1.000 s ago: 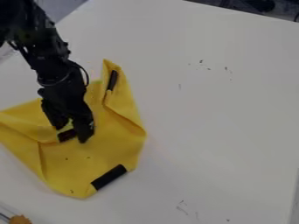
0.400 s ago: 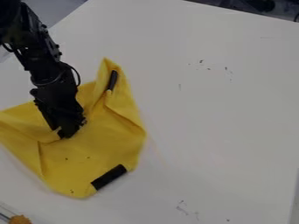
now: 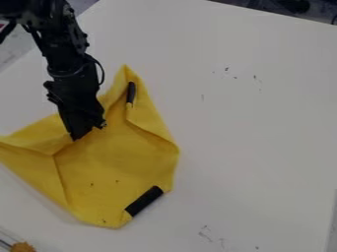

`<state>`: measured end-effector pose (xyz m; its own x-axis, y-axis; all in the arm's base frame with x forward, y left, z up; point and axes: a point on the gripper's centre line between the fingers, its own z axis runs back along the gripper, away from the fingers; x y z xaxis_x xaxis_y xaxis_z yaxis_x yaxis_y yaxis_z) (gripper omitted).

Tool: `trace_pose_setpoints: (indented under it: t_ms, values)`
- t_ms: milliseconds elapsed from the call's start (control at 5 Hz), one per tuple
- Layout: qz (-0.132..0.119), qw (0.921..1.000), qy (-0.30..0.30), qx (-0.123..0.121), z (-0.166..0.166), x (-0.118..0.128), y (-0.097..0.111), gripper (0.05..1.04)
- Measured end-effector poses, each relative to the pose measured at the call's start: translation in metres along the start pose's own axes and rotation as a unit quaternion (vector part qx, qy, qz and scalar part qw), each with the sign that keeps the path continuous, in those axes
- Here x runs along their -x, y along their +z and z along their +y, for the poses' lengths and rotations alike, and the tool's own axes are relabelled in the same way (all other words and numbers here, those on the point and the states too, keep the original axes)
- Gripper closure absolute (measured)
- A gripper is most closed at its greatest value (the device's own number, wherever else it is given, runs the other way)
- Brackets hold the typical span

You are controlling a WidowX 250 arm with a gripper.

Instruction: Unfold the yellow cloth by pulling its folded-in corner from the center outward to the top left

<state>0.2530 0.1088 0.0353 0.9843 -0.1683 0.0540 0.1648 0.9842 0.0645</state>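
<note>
We pinch the yellow cloth (image 3: pixel 121 160) between the fingers of our gripper (image 3: pixel 86 133); a firm grip and slow, low pull should spare the folds beside them.

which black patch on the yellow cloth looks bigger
The lower right patch on the cloth; it looks longer and wider than the upper patch.

single camera view from above the bench (image 3: pixel 256 133), facing down at a slant, near enough that the yellow cloth (image 3: pixel 118 167) spans most of the left half's width, bench's far edge crossing the upper right, another edge running diagonally across the upper left
</note>
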Motion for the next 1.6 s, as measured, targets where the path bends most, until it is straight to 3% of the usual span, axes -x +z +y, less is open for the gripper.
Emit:
trace_pose_setpoints:
  t_ms: [200, 400, 800, 1200, 1400, 1600]
  values:
    - [-0.016, 0.9987, -0.041, -0.026, 0.023, -0.026, 0.020, 1.012]
    - [-0.019, 0.9980, -0.055, -0.027, 0.060, -0.041, 0.014, 1.012]
    - [-0.008, 0.9985, -0.052, 0.014, 0.119, -0.052, -0.030, 1.013]
    - [-0.008, 0.9981, -0.061, 0.004, 0.146, -0.064, -0.039, 0.985]
    - [-0.007, 0.9975, -0.070, -0.002, 0.153, -0.069, -0.040, 0.824]
    - [-0.004, 0.9970, -0.077, -0.002, 0.159, -0.072, -0.040, 0.521]
